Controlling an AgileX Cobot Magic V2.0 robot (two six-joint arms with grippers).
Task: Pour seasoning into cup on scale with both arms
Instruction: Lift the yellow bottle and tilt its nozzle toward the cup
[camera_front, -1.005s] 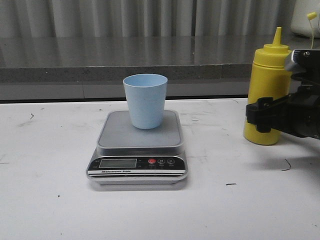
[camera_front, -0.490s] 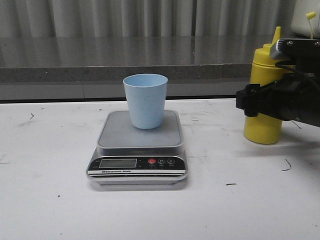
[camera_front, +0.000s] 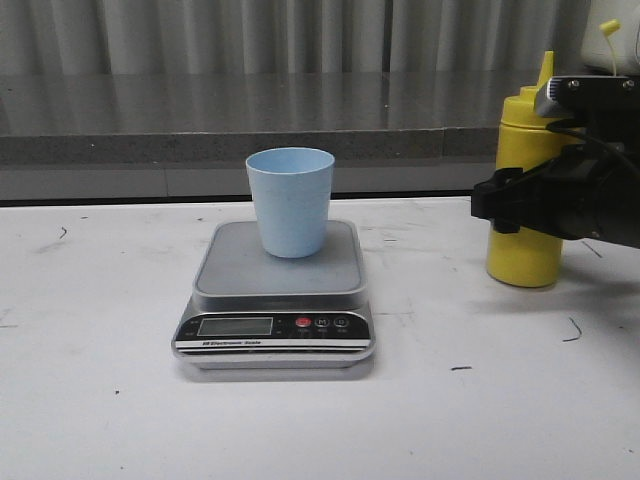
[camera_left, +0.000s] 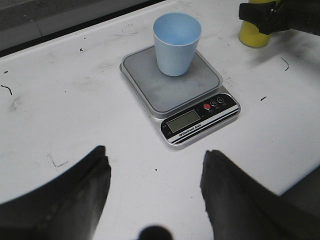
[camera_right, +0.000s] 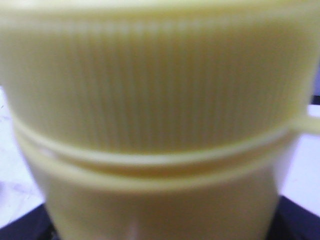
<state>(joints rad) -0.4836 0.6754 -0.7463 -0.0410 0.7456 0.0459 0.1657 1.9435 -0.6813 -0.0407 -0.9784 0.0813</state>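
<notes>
A white tabletop (camera_front: 100, 400) with small dark scuff marks carries a silver-grey digital scale (camera_front: 275, 300). All places below are given relative to this scale, seen from the front.

A small light blue cup (camera_front: 290, 200) stands upright on the scale's steel platform, toward the back of it, open end up. From the left wrist camera the cup (camera_left: 176, 43) looks empty inside. Along the scale's front edge sits an LCD display (camera_front: 235, 326), with one red button (camera_front: 303, 323) and two dark buttons just right of it.

Well to the right of the scale, and slightly farther back, stands a tall yellow seasoning bottle (camera_front: 522, 255) with a cone nozzle. It is upright, its base on or just above the tabletop; which one cannot be told. The right claw (camera_front: 500, 205), black, reaches in from the right edge and sits around the bottle's middle. The right wrist camera is filled by the blurred ribbed yellow cap band of the bottle (camera_right: 150, 90), very close to the lens, so the claw appears clamped on it.

The left claw (camera_left: 155, 185) hovers in front of the scale, nearer the camera, its two dark fingers (camera_left: 80, 200) spread apart and holding nothing.

Behind the scale a grey ledge (camera_front: 150, 140) runs along a ribbed wall.
</notes>
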